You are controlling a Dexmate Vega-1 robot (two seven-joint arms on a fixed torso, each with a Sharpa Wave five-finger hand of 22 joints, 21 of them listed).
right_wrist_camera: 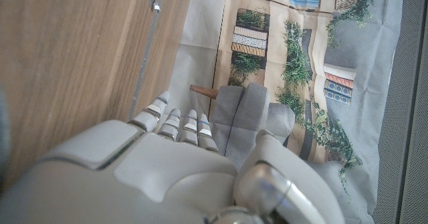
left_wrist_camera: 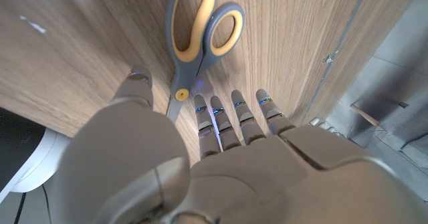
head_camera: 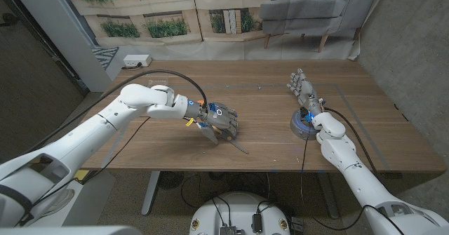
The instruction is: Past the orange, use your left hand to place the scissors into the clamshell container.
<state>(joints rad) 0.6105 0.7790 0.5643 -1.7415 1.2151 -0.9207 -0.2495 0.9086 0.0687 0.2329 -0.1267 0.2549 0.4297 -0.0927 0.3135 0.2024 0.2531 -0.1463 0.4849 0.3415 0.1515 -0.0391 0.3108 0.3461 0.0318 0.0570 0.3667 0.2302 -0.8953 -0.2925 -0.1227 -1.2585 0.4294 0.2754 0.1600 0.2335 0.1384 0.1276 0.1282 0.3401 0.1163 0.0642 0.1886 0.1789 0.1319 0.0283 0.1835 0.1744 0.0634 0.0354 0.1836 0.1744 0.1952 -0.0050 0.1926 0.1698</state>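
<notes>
**Left hand over the scissors, right hand waiting**

Your left hand is out near the middle of the table, fingers pointing down onto the wood. The scissors lie flat on the table right at that hand. In the left wrist view the yellow-and-grey handle loops stretch out beyond the fingertips, the pivot sits just between the thumb and the other fingers, and the blades run back under the hand. In the head view a thin blade tip pokes out from beneath the hand toward the table's near edge. The fingers are open and fairly straight beside the scissors' middle, and they do not grip it.

Your right hand is well apart from the scissors, over the right part of the table, fingers straight and reaching toward the far edge, holding nothing. In the right wrist view its fingers lie close side by side against the printed backdrop beyond the table.

A black cable loops over the left arm.
</notes>
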